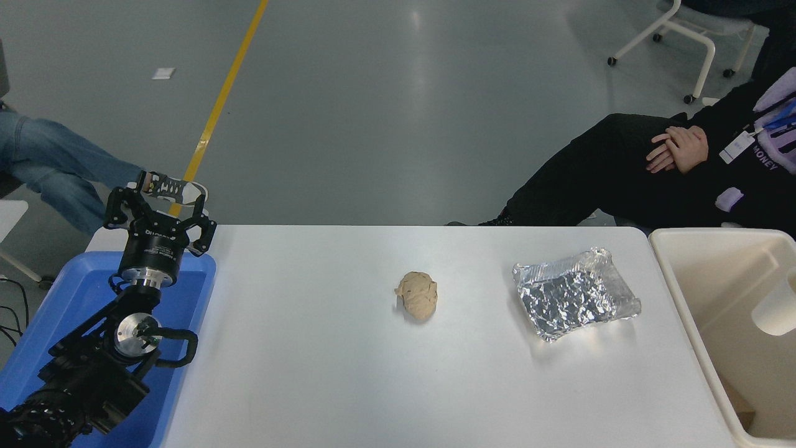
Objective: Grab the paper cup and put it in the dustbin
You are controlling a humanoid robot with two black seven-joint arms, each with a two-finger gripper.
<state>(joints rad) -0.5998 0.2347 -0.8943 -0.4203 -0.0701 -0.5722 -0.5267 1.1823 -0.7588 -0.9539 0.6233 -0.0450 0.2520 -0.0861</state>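
Seen with the dustbin [696, 292] at the right edge of the frame is the paper cup [776, 306], cream-white and tilted, cut off by the frame border so only part of it shows. Can't tell if it's resting on the tub's wall or floor. The tub itself fills the lower right corner, right up against the white table [323, 373].

No right arm or claw anywhere in the frame, but it has the cup in its grip.

Left gripper [159, 200] is parked at the left side, over the far end of the blue tray [74, 292], fingers spread apart and holding nothing.

On the table, roughly centre frame, there's a crumpled tan paper ball [416, 295], and to its right a wrinkled piece of silver foil [573, 292], well apart from each other.

Upper right: a seated person in black, hands [678, 148] clasped on their lap. Upper left edge: someone's jeans leg [56, 165] and a sneaker.
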